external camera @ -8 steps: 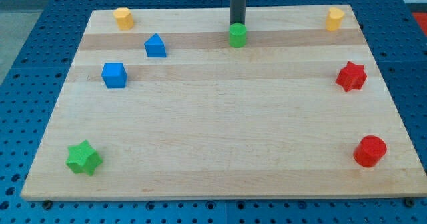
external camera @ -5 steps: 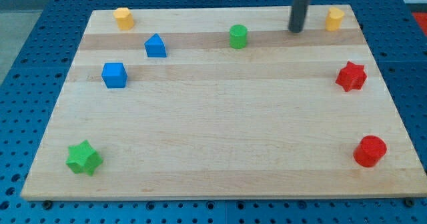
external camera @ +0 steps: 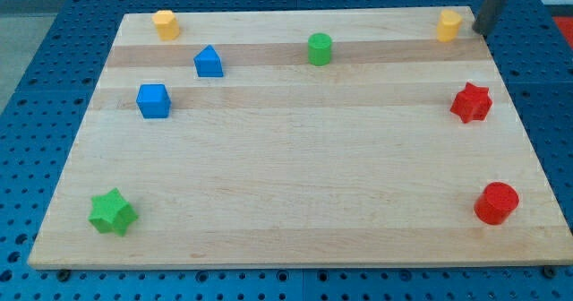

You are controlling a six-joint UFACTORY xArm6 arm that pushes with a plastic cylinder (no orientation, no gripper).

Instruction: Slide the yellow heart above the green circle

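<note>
Nearest the view's bottom edge of the wooden board point(external camera: 295, 202), a green star point(external camera: 112, 212) sat at the left corner and a red cylinder point(external camera: 496, 202) at the right, both well apart from the green circle point(external camera: 320, 48) that served as the scene's marker. Farther up, a red star point(external camera: 471, 102) lay below and far right of the green circle, while a blue cube point(external camera: 153, 100) and a blue house-shaped block point(external camera: 209, 61) lay to its left, the latter almost level with it. Beyond these, along the board's top edge, two yellow blocks stood up and to either side of the green circle: one point(external camera: 165, 23) far left, one point(external camera: 448, 25) far right. Which was the heart could not be made out at this size. My tip point(external camera: 483, 30) stood just beside the right-hand yellow block, on its right, at the board's top right corner, apparently not touching it. The rod carried no fingers, so there was no grip to report.

Judged from this, the step in hand was lining up behind that block. A good push would run leftward along the top edge, centred on the block so it did not spin away, stopping directly above the green circle without nudging it. No containers were in view.
</note>
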